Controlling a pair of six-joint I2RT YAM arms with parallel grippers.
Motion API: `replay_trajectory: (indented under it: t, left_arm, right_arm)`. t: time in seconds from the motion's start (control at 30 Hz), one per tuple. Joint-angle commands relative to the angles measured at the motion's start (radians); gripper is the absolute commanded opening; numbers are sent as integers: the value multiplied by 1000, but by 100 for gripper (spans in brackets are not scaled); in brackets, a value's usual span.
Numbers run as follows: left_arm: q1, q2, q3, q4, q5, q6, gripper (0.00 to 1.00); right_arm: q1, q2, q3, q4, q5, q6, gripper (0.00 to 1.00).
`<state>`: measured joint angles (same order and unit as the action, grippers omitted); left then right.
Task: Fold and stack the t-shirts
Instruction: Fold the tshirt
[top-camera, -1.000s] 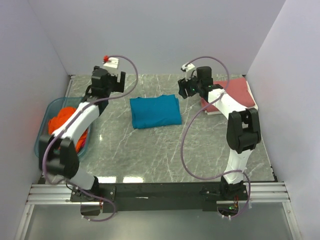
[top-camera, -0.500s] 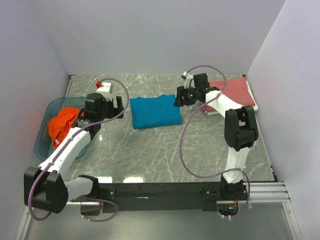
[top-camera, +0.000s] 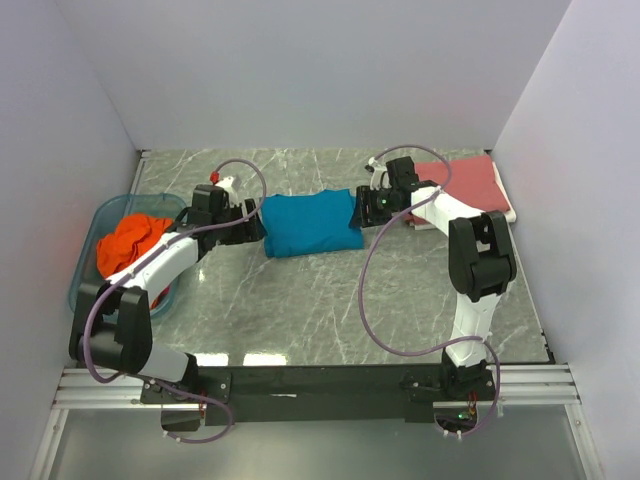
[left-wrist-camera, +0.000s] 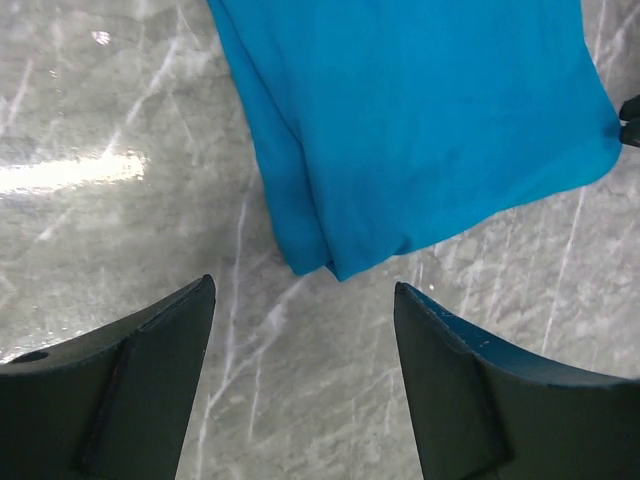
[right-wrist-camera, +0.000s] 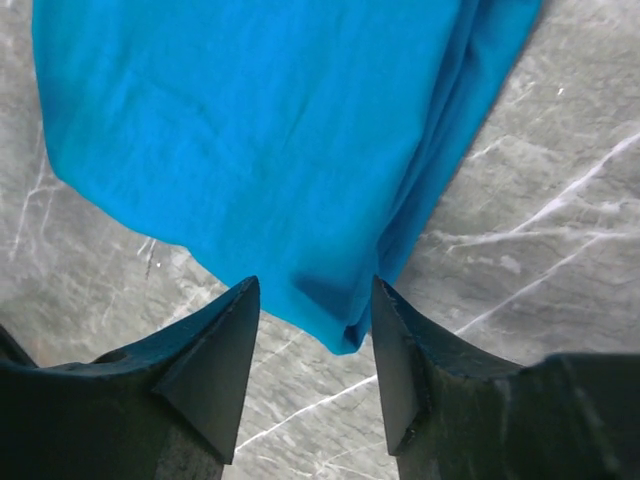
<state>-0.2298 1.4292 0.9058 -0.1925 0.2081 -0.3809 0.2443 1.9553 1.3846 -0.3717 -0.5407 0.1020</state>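
Folded t-shirt (top-camera: 310, 222) lies between tub (top-camera: 100, 210), left, and another t-shirt (top-camera: 470, 180), right.

The grey marbled counter (top-camera: 330, 310) carried a folded teal t-shirt (top-camera: 308, 222) near its far middle, a folded dusty red t-shirt (top-camera: 470, 182) at the far right corner, and a translucent blue tub (top-camera: 84, 262) at its left edge.

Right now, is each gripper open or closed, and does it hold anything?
Left gripper: open, empty, facing the teal t-shirt corner.
Right gripper: open, around another corner, not clamped.
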Motion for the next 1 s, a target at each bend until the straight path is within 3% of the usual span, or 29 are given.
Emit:
replay_trajectory:
  t: [0.0, 0.13, 0.43, 0.6, 0.7, 0.83, 0.97]
  left_arm:
    - [1, -16, 18, 28, 54, -33, 77]
    - [1, -6, 19, 19, 56, -26, 77]
    - [1, 36, 31, 11, 36, -33, 77]
    - [1, 40, 30, 11, 42, -33, 76]
    - [1, 37, 28, 10, 39, -30, 76]
    - [1, 37, 25, 8, 40, -29, 76]
    - [1, 37, 22, 11, 48, -29, 76]
  right_arm:
    - [-8, 11, -4, -12, -51, 12, 54]
    - [-10, 10, -10, -19, -76, 11, 46]
    - [-16, 17, 7, -12, 1, 10, 52]
    - [-16, 48, 40, -32, -21, 7, 49]
    - [-16, 50, 33, -33, -53, 7, 35]
    - [-20, 2, 10, -35, -73, -2, 3]
    - [-31, -59, -35, -29, -94, -15, 0]
